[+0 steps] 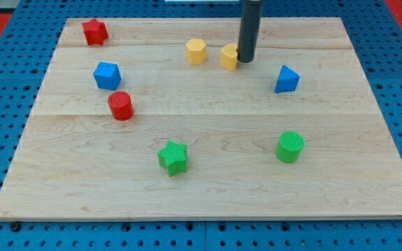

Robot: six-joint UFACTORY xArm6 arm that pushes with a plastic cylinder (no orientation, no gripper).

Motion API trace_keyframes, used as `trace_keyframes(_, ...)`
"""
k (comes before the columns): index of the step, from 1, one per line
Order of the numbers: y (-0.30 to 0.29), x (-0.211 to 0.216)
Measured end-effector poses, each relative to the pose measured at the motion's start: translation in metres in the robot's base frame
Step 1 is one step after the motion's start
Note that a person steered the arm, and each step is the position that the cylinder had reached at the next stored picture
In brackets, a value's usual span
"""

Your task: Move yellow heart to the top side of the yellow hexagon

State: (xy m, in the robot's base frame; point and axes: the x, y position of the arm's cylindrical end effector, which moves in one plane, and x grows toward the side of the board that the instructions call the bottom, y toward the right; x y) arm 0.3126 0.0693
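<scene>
The yellow hexagon (196, 51) sits near the view's top, left of centre. The yellow heart (229, 56) lies just to its right, a small gap between them. My tip (246, 60) stands against the heart's right side, touching it or nearly so; the dark rod rises from there out of the view's top and hides the heart's right edge.
A red star (95, 31) is at the top left. A blue block (107, 75) and a red cylinder (121, 105) lie at the left. A blue triangular block (286, 79) is at the right. A green star (173, 157) and a green cylinder (290, 146) lie lower down.
</scene>
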Motion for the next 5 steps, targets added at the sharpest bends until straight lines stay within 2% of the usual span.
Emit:
trace_keyframes(1, 0.027, 0.027)
trace_keyframes(2, 0.026, 0.043)
trace_keyframes(3, 0.006, 0.040)
trace_keyframes(5, -0.031, -0.015)
